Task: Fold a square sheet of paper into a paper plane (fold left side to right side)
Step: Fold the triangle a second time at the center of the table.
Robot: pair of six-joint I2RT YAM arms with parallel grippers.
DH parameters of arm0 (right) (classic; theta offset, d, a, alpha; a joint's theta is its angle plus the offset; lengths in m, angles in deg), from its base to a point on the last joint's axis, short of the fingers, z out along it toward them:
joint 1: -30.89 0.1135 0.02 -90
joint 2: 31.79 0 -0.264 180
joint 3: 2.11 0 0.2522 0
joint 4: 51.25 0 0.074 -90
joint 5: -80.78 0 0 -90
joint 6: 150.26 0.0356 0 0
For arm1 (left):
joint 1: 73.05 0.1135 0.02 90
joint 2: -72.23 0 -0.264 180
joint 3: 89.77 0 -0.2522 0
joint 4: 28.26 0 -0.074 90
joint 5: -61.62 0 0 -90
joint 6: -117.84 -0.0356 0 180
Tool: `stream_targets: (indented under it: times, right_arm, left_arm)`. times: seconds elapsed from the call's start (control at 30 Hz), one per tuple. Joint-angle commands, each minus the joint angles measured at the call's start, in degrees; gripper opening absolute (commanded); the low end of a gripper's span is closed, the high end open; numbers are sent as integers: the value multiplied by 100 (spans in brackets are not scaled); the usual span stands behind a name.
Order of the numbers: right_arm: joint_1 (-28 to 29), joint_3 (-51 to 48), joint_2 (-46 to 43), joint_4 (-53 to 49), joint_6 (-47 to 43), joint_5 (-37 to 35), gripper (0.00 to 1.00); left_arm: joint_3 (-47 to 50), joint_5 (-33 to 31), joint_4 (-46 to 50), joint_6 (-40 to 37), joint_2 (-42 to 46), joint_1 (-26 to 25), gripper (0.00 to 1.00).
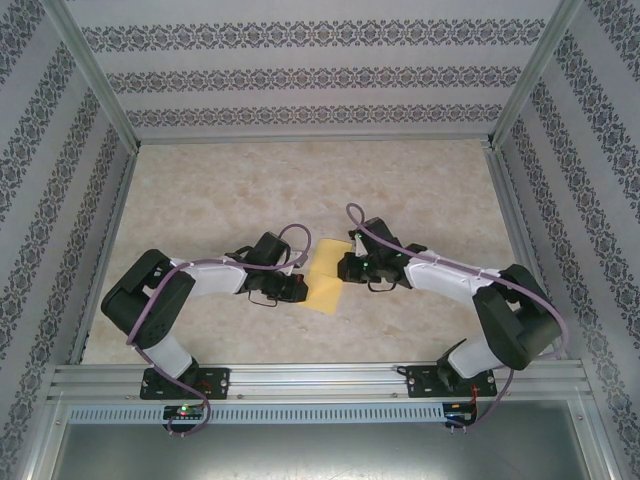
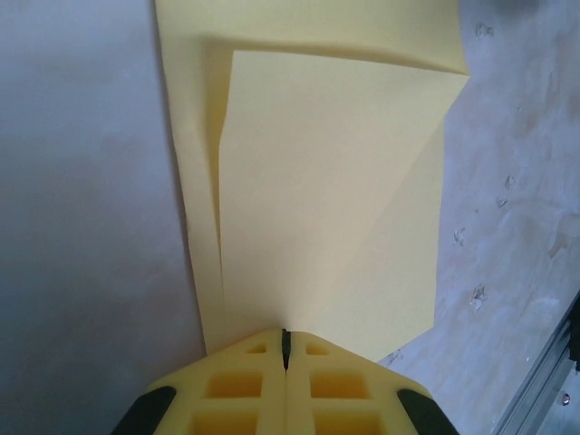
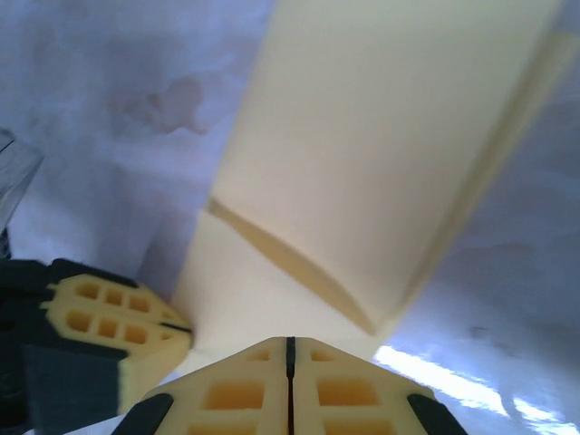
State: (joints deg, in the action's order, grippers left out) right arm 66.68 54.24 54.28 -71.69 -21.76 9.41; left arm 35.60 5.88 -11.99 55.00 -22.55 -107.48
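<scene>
The left jaws and right jaws are each pressed together, tips down on opposite edges of the sheet of paper (image 2: pixel 326 199), probably to pin it and flatten its crease. The sheet, partly folded over itself, lies mid-worktop (image 1: pixel 200 190) between them.

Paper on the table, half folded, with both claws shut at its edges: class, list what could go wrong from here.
1. In the left wrist view the paper shows its top layer skewed over the bottom one; pressing now may set a crooked crease.
2. By the right claw a flap stands off the layer below and may spring open.
3. The left claw sits close beside the right one; they could bump.
</scene>
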Motion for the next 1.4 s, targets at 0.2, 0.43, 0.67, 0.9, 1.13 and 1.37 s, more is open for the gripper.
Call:
stream_targets:
  times: [0.2,0.43,0.67,0.9,1.13,1.37]
  right_arm:
    - [294,383,1155,658,502,473,7]
    - [192,115,1193,447,494,342,6]
    - [165,104,1229,369,431,290,6]
    - [180,162,1303,335,411,312,6]
    - [183,194,1299,166,350,250,6]
    - [182,247,1288,-66,251,151,6]
  left_arm:
    - [40,-121,52,-118,64,-19,0]
    - [-84,160,-189,69,246,-23,0]
    - [-218,634,-666,357,129,-227,0]
    - [-368,564,-714,325,-282,-248,0]
    - [-493,446,-637,177,-556,-248,0]
    - [-428,164,-427,79,-571,-243,0]
